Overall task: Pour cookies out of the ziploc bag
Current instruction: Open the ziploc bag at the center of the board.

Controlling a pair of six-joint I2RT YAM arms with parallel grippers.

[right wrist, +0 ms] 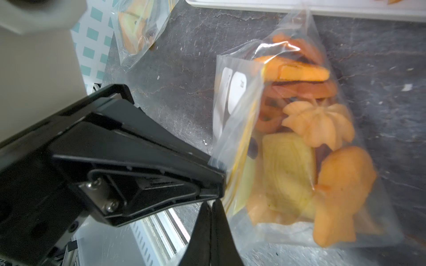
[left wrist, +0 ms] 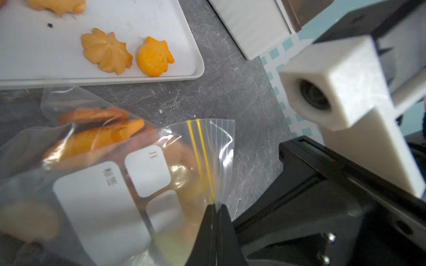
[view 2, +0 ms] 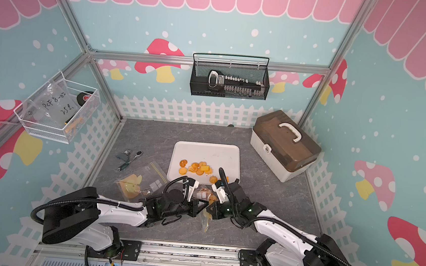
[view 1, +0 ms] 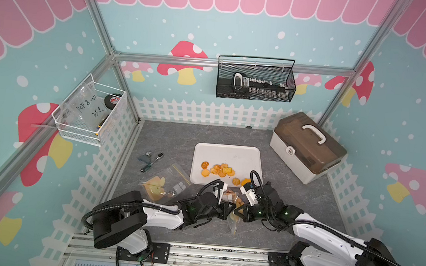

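Pincers meet at the bag's lip
Left gripper pinches the ziploc bag by its zip edge; right gripper, clenched, touches it. Cookies sit inside, beside the tray rim; forearms low, converging; table open rightward.

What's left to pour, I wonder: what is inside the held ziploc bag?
Inside the ziploc bag: several cookies, among them a flower cookie and a fish cookie. Its white labels and overlapping cookies hide the rest.
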